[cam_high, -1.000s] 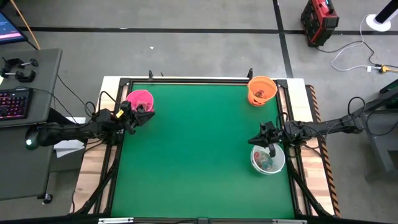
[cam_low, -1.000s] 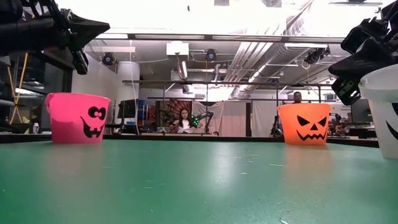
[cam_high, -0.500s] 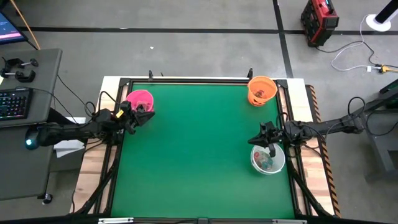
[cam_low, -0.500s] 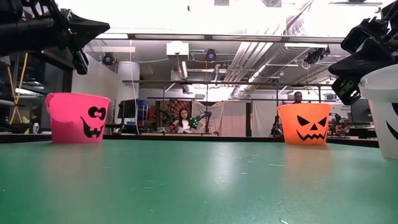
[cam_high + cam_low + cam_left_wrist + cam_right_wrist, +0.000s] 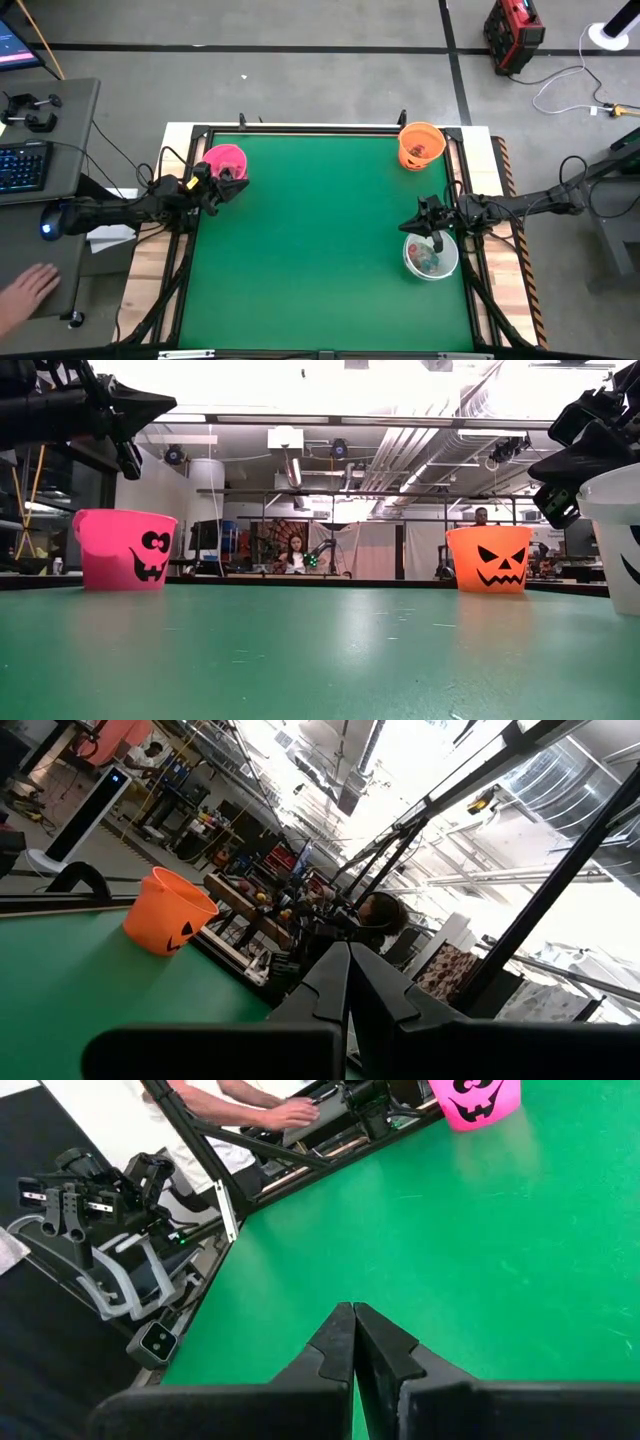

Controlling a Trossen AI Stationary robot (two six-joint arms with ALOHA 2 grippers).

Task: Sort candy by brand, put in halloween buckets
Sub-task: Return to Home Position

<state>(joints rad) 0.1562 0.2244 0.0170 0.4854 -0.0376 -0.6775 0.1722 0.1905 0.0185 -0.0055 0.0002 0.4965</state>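
The left gripper [image 5: 348, 952] is closed on nothing: its two dark, wedge-shaped fingers [image 5: 330, 982] press flat together. It hangs over the left edge of the green mat [image 5: 320, 240]. The right gripper [image 5: 353, 1312] is likewise pinched closed and empty, over the mat's right edge.

The pink bucket [image 5: 225, 160] stands at the mat's far left corner, just beside the left gripper. The orange bucket [image 5: 421, 145] stands at the far right corner. The white bucket [image 5: 431, 256] sits on the right edge, nearer, its rim just beside the right gripper. All three are smooth round plastic pails; the pink and orange show black jack-o'-lantern faces.

Candy [image 5: 428, 260], small crinkled wrapped pieces, reddish and pale, lies in the white bucket. What the orange bucket holds is too small to tell.
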